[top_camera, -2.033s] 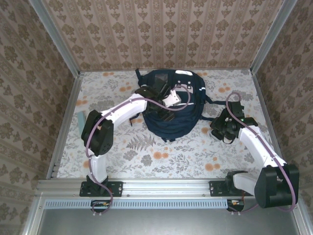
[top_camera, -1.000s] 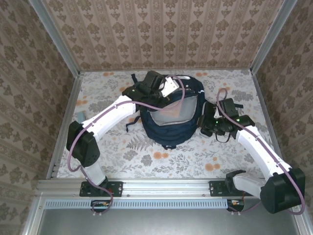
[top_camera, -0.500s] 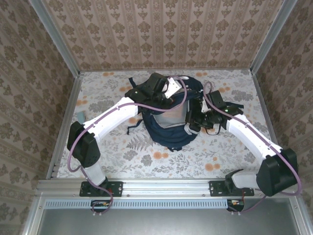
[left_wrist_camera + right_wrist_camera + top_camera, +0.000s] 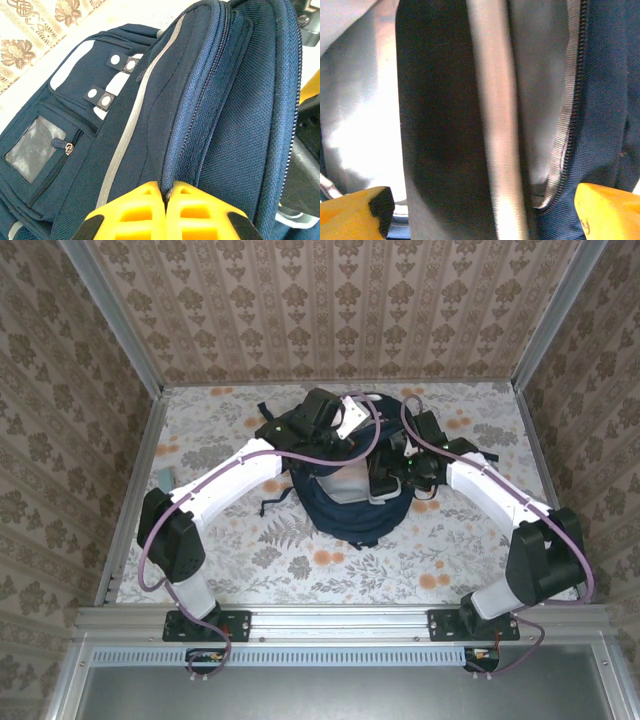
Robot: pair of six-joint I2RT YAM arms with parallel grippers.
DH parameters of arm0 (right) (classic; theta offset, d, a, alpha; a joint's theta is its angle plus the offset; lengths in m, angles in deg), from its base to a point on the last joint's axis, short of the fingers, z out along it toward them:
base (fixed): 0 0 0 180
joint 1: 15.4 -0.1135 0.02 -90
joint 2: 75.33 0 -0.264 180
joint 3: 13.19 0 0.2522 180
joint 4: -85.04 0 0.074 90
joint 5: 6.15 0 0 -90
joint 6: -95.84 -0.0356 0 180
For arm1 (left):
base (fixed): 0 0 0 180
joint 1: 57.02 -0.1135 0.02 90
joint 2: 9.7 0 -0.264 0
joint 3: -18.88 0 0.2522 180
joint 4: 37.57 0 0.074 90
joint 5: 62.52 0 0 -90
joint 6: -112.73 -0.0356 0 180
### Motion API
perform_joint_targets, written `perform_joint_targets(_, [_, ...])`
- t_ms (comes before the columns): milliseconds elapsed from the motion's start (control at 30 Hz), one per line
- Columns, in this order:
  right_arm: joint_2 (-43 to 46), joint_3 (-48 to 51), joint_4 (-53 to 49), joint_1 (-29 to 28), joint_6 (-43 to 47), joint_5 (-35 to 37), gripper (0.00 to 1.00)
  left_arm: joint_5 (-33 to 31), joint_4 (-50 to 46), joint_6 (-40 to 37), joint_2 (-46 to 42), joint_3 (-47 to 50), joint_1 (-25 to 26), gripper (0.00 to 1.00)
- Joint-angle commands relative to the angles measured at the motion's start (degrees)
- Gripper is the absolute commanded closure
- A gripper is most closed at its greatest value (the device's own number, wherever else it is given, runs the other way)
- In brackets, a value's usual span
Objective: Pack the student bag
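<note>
At upper centre of overhead view, student bag (image 4: pixel 350 512) lay on table (image 4: pixel 450 560). Left gripper (image 4: pixel 166 196) was clamped on zip edge, holding mouth open. Right gripper (image 4: pixel 482 205) stood wide, gripping nothing, dark flat item (image 4: pixel 440 125) between its jaws inside bag. Teal object (image 4: pixel 164 480) at far left lay outside, likely yet to pack.
</note>
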Motion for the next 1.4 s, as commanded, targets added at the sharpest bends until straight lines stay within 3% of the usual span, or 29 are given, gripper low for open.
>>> perform_joint_targets(0, [6.61,2.29,0.77,-0.36,1.30,1.65,0.05,0.96,4.48,1.89,-0.59,-1.61,0.08,1.00])
perform_joint_targets(100, [10.15,5.01,-0.88,-0.33,1.72,1.15,0.11,1.77,4.79,1.93,-0.41,-1.60,0.07,1.00])
perform_joint_targets(267, [14.38,10.64,-0.03,-1.76,-0.01,-2.26,0.33,3.14,5.19,1.93,-0.23,-1.43,0.03,1.00])
perform_joint_targets(333, [15.18,12.34,1.84,-3.27,-1.26,-2.57,0.37,3.44,5.21,2.01,-0.10,-1.33,0.08,1.00])
perform_joint_targets(667, [8.84,13.56,12.03,-7.10,-6.42,0.72,0.60,5.16,5.29,2.29,-0.80,-0.85,0.06,1.00])
perform_joint_targets(1067, [4.05,14.85,30.63,-2.64,-10.77,7.00,0.63,11.60,10.11,6.24,-3.86,2.89,0.61,1.00])
perform_joint_targets(1200, [2.33,16.13,36.73,-0.80,-14.84,9.81,0.63,10.87,10.82,10.02,-2.91,2.50,0.69,1.00])
perform_joint_targets(1367, [-0.82,15.88,44.42,0.77,-18.48,8.26,0.63,10.47,11.43,12.37,-0.89,1.70,0.71,1.00])
